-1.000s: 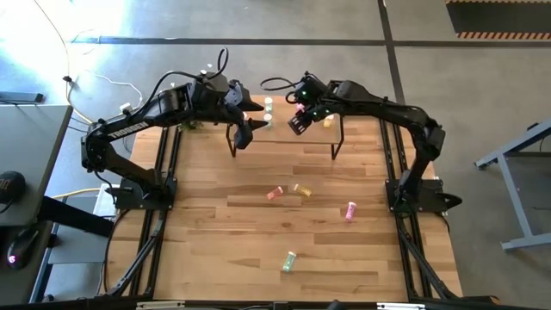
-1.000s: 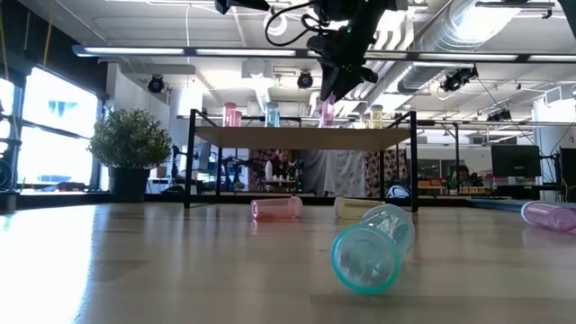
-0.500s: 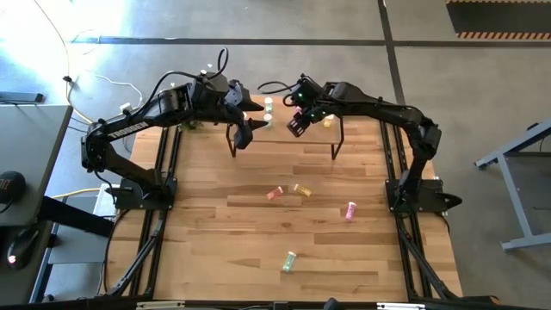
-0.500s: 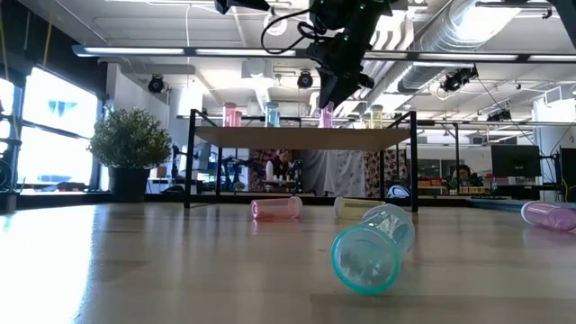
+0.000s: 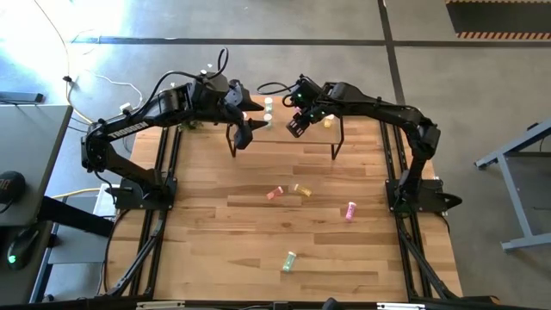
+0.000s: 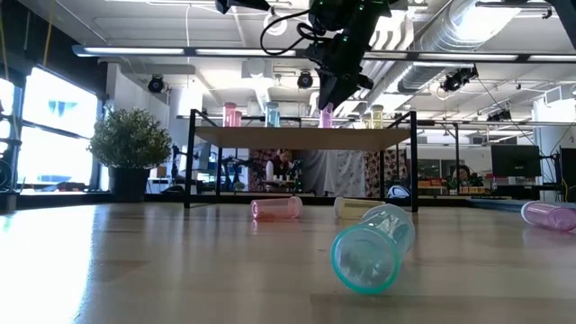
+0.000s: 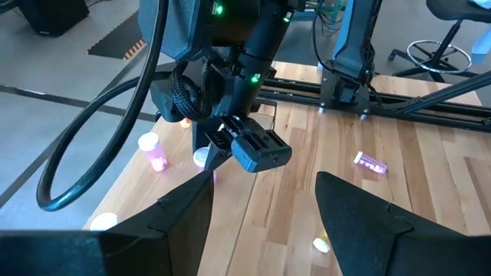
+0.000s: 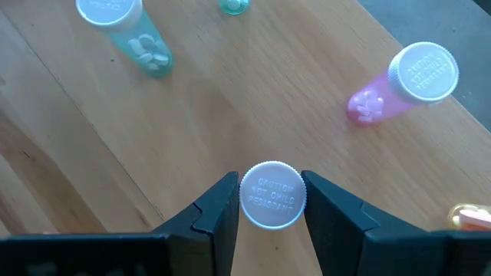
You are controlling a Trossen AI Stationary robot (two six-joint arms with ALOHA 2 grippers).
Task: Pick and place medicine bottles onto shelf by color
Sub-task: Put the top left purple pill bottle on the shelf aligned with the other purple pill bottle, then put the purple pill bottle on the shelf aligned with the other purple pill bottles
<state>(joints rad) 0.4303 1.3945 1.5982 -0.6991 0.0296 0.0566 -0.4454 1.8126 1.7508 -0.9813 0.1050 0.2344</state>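
Two dark fingers of the right gripper [image 8: 268,201] are pinching the white cap of a small pink cylindrical medicine bottle [image 6: 326,113], holding it upright at the light wood top of the low black-legged shelf [image 6: 216,136]; whether its base is touching the wood yet I cannot tell. Just beyond it on the same top are standing a second pink white-capped bottle [image 8: 403,83] and a mint-green one [image 8: 126,31], so the held bottle is going in beside its own colour. To do this step well, the arm should be lowering straight down until the base is sitting flat, then parting the fingers only a little and lifting vertically, so the cap is not dragged sideways and the neighbours are not knocked over. Close by, the left gripper [image 7: 265,207] is hovering over the shelf's near-left side with its fingers half open and nothing between them, looking across at the right arm. Farther out on the large plank tabletop [image 5: 207,224], four more bottles are lying on their sides waiting: a salmon-red one [image 5: 275,193], a yellow-orange one [image 5: 302,189], a pink one [image 5: 350,211] and a green one [image 5: 289,260].
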